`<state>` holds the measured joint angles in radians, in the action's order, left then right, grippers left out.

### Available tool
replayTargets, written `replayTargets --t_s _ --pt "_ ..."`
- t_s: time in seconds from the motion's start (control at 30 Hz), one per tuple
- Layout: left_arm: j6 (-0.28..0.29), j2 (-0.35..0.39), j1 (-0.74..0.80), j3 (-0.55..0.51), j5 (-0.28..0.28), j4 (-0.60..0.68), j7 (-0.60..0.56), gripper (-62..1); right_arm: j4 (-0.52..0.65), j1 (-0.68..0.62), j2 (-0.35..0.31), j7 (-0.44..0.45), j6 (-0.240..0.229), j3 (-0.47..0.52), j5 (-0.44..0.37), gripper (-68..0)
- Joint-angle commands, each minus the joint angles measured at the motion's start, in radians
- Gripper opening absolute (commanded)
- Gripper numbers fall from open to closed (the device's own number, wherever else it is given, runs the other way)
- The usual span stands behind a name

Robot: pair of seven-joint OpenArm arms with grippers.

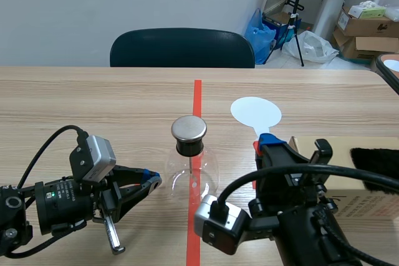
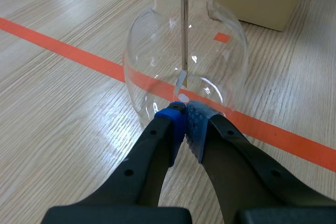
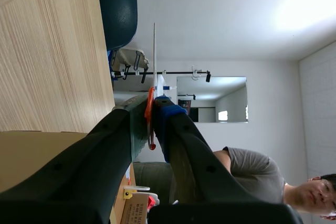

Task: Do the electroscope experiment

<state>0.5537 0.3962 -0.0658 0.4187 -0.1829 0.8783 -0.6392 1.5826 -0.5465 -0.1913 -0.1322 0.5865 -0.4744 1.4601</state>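
Observation:
The electroscope, a round clear glass flask (image 1: 190, 179) with a black stopper and a flat metal cap (image 1: 189, 128), stands on the red tape line at the table's middle. In the left wrist view a metal rod (image 2: 185, 30) hangs inside the flask (image 2: 157, 51). My left gripper (image 1: 153, 182) lies low on the table, left of the flask. It is shut on nothing, and its blue pads (image 2: 178, 129) meet right at the glass wall. My right gripper (image 1: 268, 144) is shut on the red handle (image 3: 149, 109) of a white round paddle (image 1: 255, 113), held tilted right of the cap.
A cardboard box (image 1: 355, 197) with a black furry cloth (image 1: 374, 160) on it sits at the right, beside my right arm. A dark chair (image 1: 182, 48) stands behind the far table edge. A person (image 3: 262, 177) shows in the right wrist view.

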Motion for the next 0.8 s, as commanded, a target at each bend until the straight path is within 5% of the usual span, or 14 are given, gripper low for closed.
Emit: replayTargets --t_s 0.0,0.33,0.77 --pt "0.006 -0.002 -0.001 -0.002 0.013 0.016 -0.014 -57.8 0.008 0.006 -0.005 -0.003 0.011 -0.002 0.001 -66.5" --pt "0.006 -0.002 -0.001 -0.002 0.013 0.016 -0.014 -57.8 0.008 0.006 -0.005 0.049 0.011 -0.002 0.001 -66.5" --pt "0.006 -0.002 -0.001 -0.002 0.013 0.016 -0.014 -57.8 0.008 0.006 -0.005 0.332 0.011 -0.002 0.001 -66.5"
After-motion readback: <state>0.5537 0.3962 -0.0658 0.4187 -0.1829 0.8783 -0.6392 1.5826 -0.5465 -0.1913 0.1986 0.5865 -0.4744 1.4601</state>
